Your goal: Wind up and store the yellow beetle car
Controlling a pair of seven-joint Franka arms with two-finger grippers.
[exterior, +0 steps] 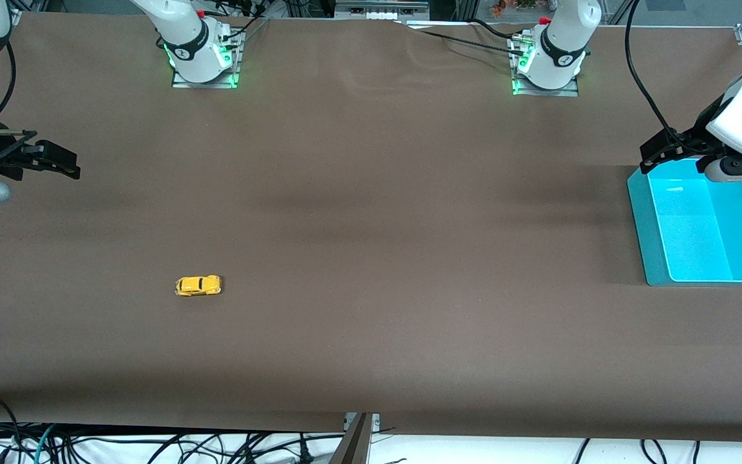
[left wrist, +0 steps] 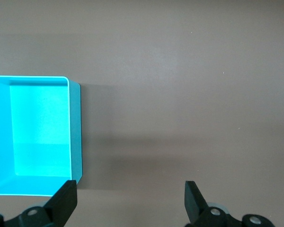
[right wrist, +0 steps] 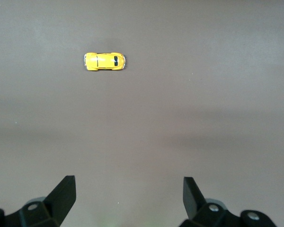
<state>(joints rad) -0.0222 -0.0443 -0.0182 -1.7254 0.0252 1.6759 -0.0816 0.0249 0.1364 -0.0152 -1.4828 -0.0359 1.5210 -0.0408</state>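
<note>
Brown worktop (exterior: 371, 258) is carrying the yellow beetle car (exterior: 198, 285) toward the right arm's end, its long axis running along the table's length. Nearer it, the right hand (exterior: 55, 161) is hovering wide and empty; the left hand (left wrist: 130, 201), also wide, is waiting over the teal bin (exterior: 641, 212).
</note>
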